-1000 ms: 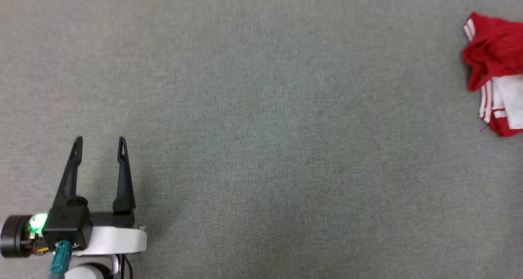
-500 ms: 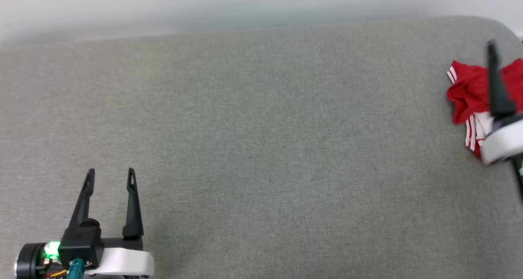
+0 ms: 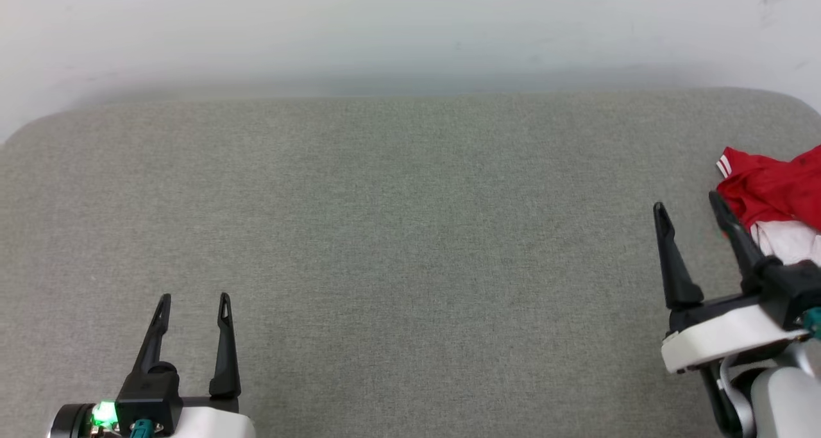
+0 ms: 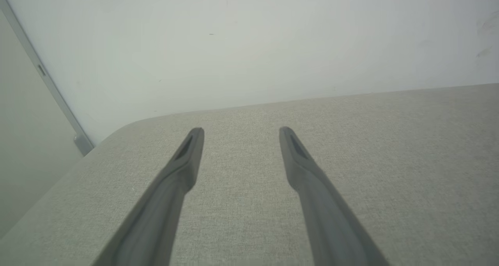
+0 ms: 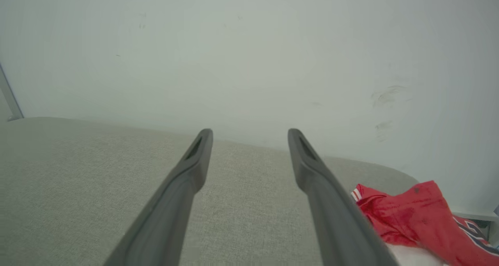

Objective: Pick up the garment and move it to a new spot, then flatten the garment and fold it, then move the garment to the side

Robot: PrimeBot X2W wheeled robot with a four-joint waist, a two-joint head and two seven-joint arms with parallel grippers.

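Coming fully into view now, right fingers (image 3: pixel 671 258) apart beside garment (image 3: pixel 770 185), left fingers (image 3: pixel 224 348) apart, empty.

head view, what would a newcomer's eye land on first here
The red garment, crumpled at the right edge of the view on the plain grey padded surface, is the one bright spot. Next come the two dark grippers: the right gripper open just beside the garment, the left gripper open at the lower left, both holding nothing.
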